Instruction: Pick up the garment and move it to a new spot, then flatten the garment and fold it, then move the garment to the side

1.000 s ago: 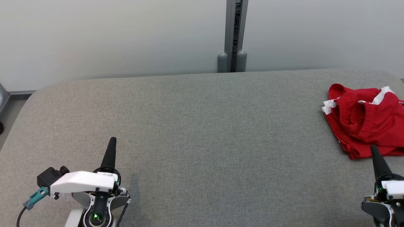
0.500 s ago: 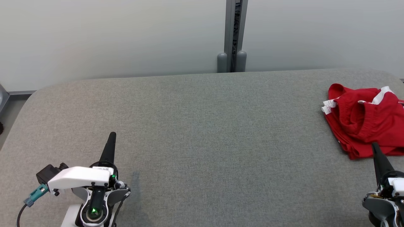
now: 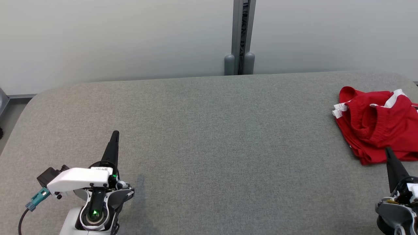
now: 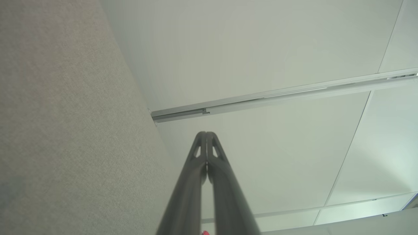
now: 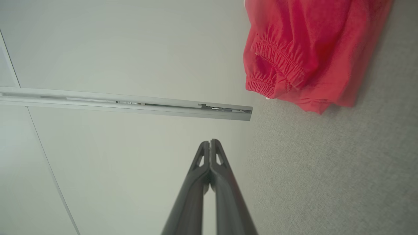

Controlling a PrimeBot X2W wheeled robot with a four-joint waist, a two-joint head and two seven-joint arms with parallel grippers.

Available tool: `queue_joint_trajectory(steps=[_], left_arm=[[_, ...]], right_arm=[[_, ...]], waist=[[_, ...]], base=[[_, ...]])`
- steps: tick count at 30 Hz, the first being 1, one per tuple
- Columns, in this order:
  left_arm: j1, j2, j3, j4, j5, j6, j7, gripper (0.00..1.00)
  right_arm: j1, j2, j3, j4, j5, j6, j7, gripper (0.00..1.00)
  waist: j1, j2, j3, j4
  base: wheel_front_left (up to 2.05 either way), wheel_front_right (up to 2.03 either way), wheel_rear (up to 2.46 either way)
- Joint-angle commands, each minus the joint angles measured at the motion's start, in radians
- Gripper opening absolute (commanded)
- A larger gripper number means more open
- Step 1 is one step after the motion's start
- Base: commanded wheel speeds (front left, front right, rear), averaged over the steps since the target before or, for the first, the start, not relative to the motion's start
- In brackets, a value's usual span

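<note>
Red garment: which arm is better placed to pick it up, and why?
Right. The right gripper sits by the near edge of the red garment, at the right end of the grey table; the left gripper is far off at its left. Both are shut, holding nothing.

the shorts (image 3: 375,125) lie on the tabletop (image 3: 212,130) at its right edge, toward the back. the right pincer (image 3: 388,150) is at the near right, just before the shorts. the left pincer (image 3: 115,133) is at the near left, well apart from them. a wall (image 3: 130,39) stands behind the tabletop, with an upright rail (image 3: 243,32) at its middle.
</note>
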Motion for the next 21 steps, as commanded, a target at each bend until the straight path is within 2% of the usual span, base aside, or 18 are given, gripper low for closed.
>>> queue_joint_trajectory(steps=[1, 14, 21], left_arm=[[-0.016, 0.003, 0.006, 0.002, -0.017, -0.006, 0.004, 0.0], [-0.035, -0.001, 0.012, 0.014, -0.097, -0.017, 0.022, 0.0], [-0.035, 0.0, 0.011, 0.013, -0.095, -0.014, 0.02, 0.0]], right_arm=[[-0.015, -0.003, -0.007, -0.002, 0.019, 0.0, 0.012, 0.0], [-0.026, 0.008, -0.029, 0.011, 0.088, 0.0, 0.04, 0.0], [-0.025, 0.008, -0.029, 0.011, 0.083, 0.0, 0.04, 0.0]], waist=[[-0.0001, -0.0001, 0.0, 0.0], [-0.0001, -0.0001, 0.0, -0.001], [-0.0001, -0.0001, 0.0, -0.001]], base=[[0.0, 0.0, 0.0], [0.0, 0.0, 0.0], [0.0, 0.0, 0.0]])
